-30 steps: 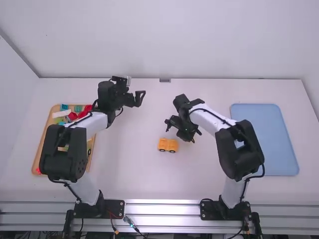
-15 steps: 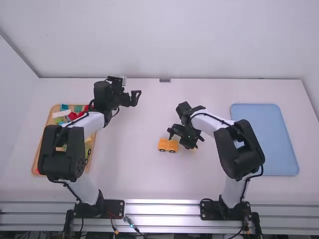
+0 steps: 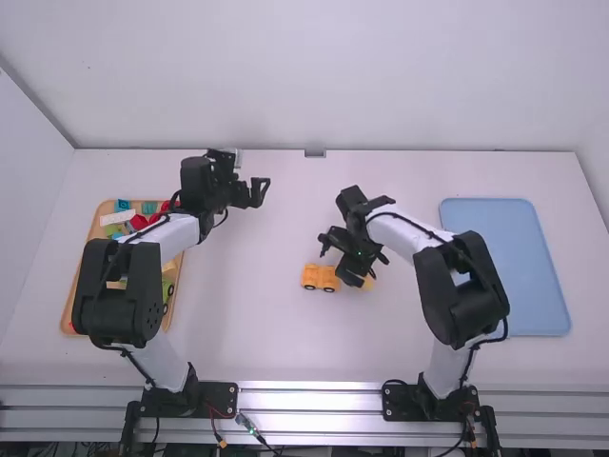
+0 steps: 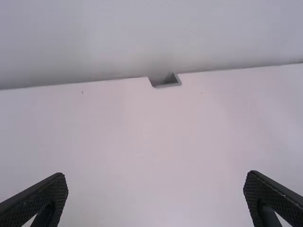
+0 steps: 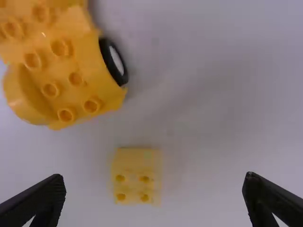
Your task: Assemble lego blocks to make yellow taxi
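While we hold our left jaws (image 3: 250, 193) spread and empty above the white surface (image 3: 257, 333), our right jaws (image 3: 343, 263) hang wide open over a small four-studded yellow block (image 5: 137, 177), near the wheeled yellow-orange taxi body (image 3: 320, 277).

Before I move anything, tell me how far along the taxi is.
Done: a wheeled yellow car body with bare studs on top. In hand: nothing; the right gripper is open above a loose yellow block, the left gripper open too. Remaining: probably adding that block.
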Robot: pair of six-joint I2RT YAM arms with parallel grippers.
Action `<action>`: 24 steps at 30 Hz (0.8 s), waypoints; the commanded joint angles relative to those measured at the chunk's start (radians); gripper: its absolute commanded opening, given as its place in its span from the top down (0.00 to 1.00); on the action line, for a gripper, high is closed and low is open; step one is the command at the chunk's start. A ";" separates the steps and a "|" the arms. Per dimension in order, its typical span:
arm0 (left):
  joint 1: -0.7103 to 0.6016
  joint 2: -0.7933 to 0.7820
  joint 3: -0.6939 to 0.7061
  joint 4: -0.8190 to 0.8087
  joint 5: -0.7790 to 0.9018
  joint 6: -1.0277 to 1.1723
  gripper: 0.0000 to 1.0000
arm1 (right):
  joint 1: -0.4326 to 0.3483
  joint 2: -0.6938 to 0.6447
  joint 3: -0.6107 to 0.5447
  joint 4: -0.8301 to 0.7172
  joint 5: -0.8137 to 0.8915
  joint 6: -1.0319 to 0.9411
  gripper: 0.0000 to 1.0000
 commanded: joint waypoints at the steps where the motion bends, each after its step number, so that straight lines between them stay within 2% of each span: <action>1: -0.002 0.007 -0.006 0.001 0.136 0.123 0.01 | -0.034 -0.130 0.011 0.017 -0.077 -0.011 0.02; 3: -0.003 0.007 -0.006 -0.015 0.326 0.312 0.01 | -0.068 -0.202 -0.046 0.066 -0.209 -0.090 0.01; 4: -0.002 0.007 -0.006 -0.019 0.344 0.330 0.01 | -0.072 -0.208 -0.051 0.071 -0.222 -0.099 0.01; 6: -0.005 0.007 -0.006 -0.066 0.500 0.509 0.01 | -0.115 -0.263 -0.130 0.138 -0.342 -0.167 0.01; 8: -0.003 0.007 -0.006 -0.128 0.571 0.634 0.01 | -0.148 -0.284 -0.190 0.196 -0.377 -0.181 0.02; 10: -0.014 0.008 -0.006 -0.272 0.655 0.880 0.01 | -0.192 -0.299 -0.275 0.275 -0.396 -0.180 0.01; 11: -0.016 0.008 -0.006 -0.282 0.660 0.900 0.01 | -0.194 -0.300 -0.279 0.280 -0.397 -0.180 0.01; 13: -0.039 0.014 -0.006 -0.426 0.705 1.155 0.00 | -0.217 -0.306 -0.342 0.357 -0.449 -0.180 0.01; 15: -0.059 0.026 -0.006 -0.485 0.710 1.263 0.01 | -0.222 -0.306 -0.374 0.406 -0.499 -0.180 0.01; 24: -0.155 0.163 -0.006 -0.448 0.725 1.308 0.01 | -0.238 -0.306 -0.472 0.476 -0.567 -0.219 0.00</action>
